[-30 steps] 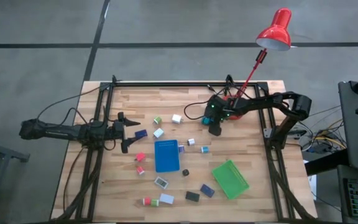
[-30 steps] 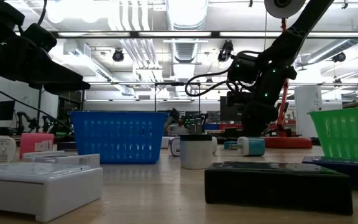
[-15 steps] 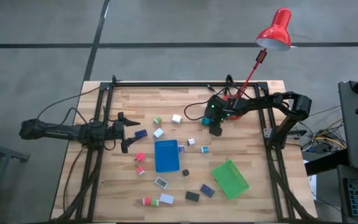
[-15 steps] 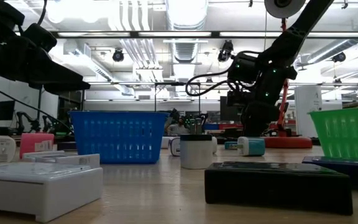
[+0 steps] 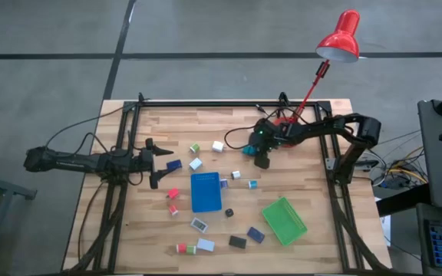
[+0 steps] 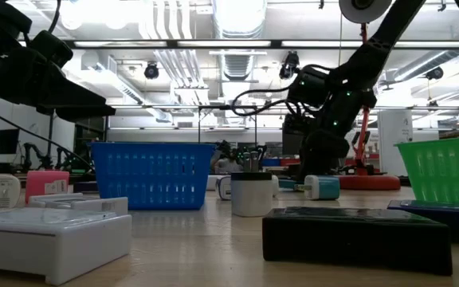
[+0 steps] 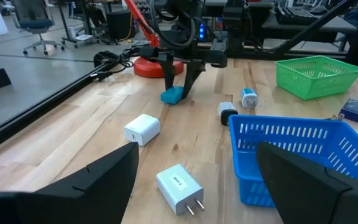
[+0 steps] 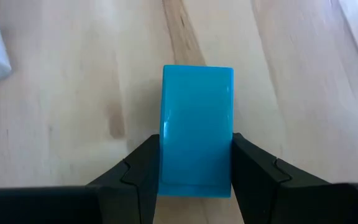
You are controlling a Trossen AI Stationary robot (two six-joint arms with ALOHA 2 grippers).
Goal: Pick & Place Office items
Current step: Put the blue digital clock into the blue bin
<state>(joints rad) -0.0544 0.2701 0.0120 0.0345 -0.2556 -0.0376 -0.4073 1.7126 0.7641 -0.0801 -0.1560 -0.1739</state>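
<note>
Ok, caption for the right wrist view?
Right gripper closed on a light blue block just above the wooden table.

On the table (image 5: 313, 130), the right gripper (image 5: 256, 153) sits at the far right part, its fingers (image 8: 143, 168) on either side of a small block (image 8: 197, 127), apparently touching it. The left gripper (image 5: 156, 162) hangs at the left edge, beside a small box (image 5: 174, 165). Between them lies the larger tray (image 5: 205, 191), the smaller tray (image 5: 284, 221) nearer to its right, small items scattered around both.

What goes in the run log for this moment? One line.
right gripper: fingers against both sides of light blue block | block: just off table | left gripper: open, idle at table's left
</note>
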